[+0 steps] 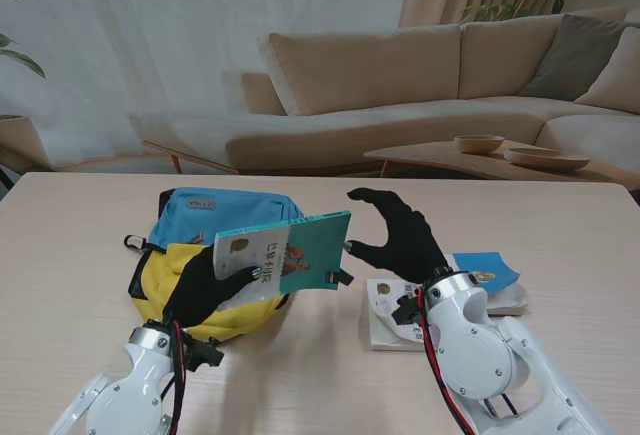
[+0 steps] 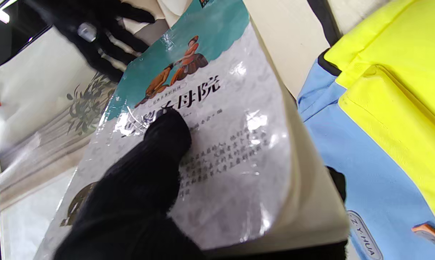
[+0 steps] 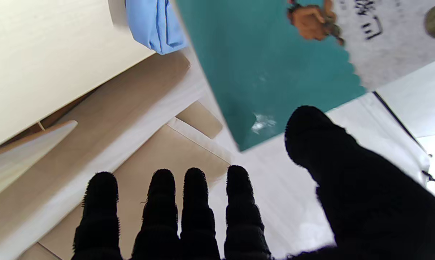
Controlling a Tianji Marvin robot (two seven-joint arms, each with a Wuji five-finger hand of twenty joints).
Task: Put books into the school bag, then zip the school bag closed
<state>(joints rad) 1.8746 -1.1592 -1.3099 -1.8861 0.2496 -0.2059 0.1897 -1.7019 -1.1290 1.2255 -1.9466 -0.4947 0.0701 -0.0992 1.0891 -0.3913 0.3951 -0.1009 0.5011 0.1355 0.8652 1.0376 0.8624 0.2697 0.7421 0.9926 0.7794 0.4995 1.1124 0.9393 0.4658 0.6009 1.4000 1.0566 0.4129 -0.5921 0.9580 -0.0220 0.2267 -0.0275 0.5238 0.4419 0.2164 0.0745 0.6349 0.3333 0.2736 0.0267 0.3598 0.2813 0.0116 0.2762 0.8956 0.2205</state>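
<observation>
- Book point(image 1: 285, 252) is up off the bench point(image 1: 80, 255), right over the school bag point(image 1: 205, 255), pinched by the left robot hand point(image 1: 205, 285) with the thumb point(image 2: 163, 144) pressing on the cover.
- Right robot hand point(image 1: 400, 235) is released, fingers spread, just beside the book's far edge from the bag, not touching as far as I can tell.
- Can't see the bag's opening from here, so I'd tilt the book spine-down and feed it in slowly.
- More books point(image 1: 440, 300) wait on the bench beside the bag, near the right arm.
</observation>
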